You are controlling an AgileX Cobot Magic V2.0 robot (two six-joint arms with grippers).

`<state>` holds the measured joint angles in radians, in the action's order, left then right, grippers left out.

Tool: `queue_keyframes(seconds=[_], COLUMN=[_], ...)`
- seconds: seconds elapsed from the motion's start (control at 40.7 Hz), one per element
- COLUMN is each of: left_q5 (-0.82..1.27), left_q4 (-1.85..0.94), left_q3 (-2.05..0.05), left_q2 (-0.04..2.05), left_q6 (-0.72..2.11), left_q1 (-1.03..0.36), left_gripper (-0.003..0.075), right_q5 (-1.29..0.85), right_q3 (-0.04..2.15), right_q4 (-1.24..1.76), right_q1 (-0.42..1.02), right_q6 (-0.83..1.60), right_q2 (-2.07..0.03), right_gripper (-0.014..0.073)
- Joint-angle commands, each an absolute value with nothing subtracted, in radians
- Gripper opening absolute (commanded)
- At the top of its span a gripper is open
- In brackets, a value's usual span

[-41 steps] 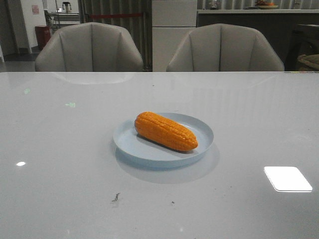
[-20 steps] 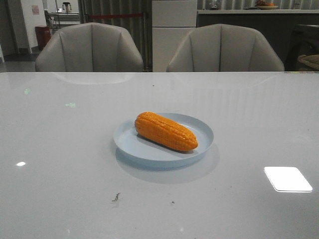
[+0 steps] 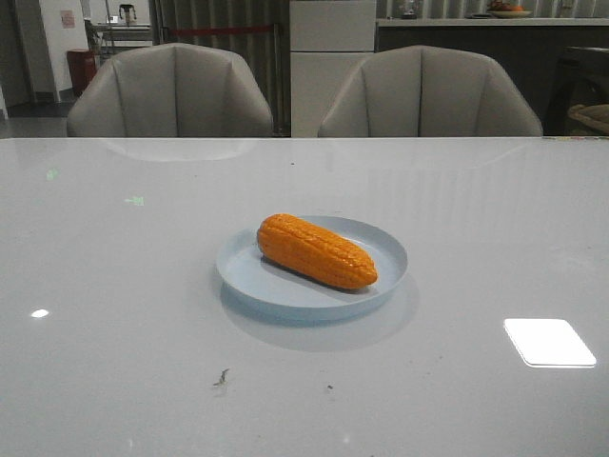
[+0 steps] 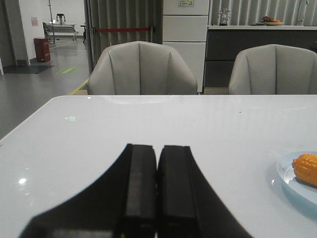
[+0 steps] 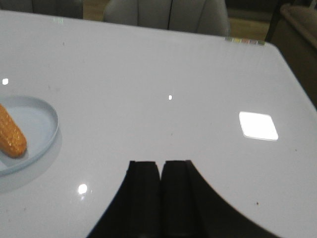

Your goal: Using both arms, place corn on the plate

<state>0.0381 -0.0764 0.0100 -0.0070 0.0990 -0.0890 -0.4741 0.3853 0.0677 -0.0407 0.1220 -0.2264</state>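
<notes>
The orange corn (image 3: pixel 317 250) lies across the pale blue plate (image 3: pixel 249 276) at the middle of the white table, its tapered end pointing front right. Neither arm shows in the front view. My left gripper (image 4: pixel 158 147) is shut and empty, above the table well to the left of the plate (image 4: pixel 287 173); the corn's end (image 4: pixel 305 168) shows at that view's edge. My right gripper (image 5: pixel 160 163) is shut and empty, to the right of the plate (image 5: pixel 42 129), with the corn's tip (image 5: pixel 11 136) in view.
Two grey chairs (image 3: pixel 171 90) (image 3: pixel 428 93) stand behind the table's far edge. A bright light patch (image 3: pixel 549 342) reflects on the table at the front right. Small dark specks (image 3: pixel 221 378) lie in front of the plate.
</notes>
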Motion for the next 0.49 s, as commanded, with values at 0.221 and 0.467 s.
queue_keyframes(seconds=[0.221, 0.467], left_q5=[-0.040, -0.040], left_q4=[-0.086, -0.086], left_q3=[0.048, 0.048], left_q2=[-0.002, -0.002], left_q6=[0.098, 0.098], left_q1=[-0.088, -0.088], left_gripper=[0.0094, 0.0094], right_q5=[-0.008, 0.029], right_q3=[0.155, -0.005], right_q4=[0.061, 0.061], right_q1=[-0.047, -0.037], right_q6=[0.000, -0.055], right_q2=[-0.080, -0.016], right_gripper=[0.0066, 0.0066])
